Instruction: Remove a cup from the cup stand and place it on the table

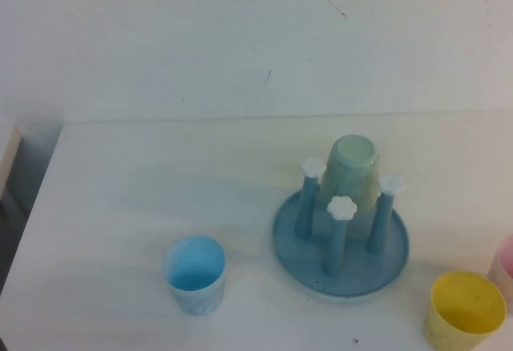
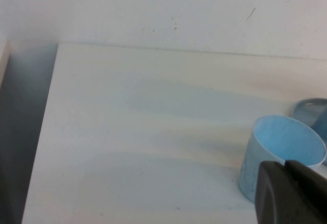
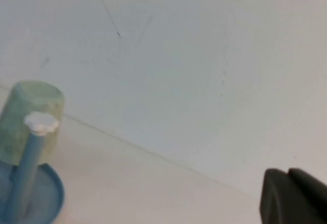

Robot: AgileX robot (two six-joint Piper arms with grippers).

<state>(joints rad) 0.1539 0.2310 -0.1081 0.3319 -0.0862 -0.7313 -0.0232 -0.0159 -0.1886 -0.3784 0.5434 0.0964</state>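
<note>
The yellow cup (image 1: 466, 309) stands upright on the white table (image 1: 144, 183) at the front right, clear of the blue cup stand (image 1: 288, 247). The stand has white-capped pegs; a pale green cup (image 1: 351, 171) sits upside down on its far peg. The stand (image 3: 51, 196) and the green cup (image 3: 15, 114) also show in the right wrist view. Neither gripper shows in the high view. My left gripper (image 2: 285, 164) is shut and empty, just short of the light blue cup (image 2: 278, 150). My right gripper (image 3: 287, 173) is shut and empty, off to the right of the stand.
A light blue cup (image 1: 195, 273) stands upright on the table left of the stand. A pink cup (image 1: 505, 267) shows at the right edge, behind the yellow cup. A white wall rises behind the table. The table's left edge drops off at the far left.
</note>
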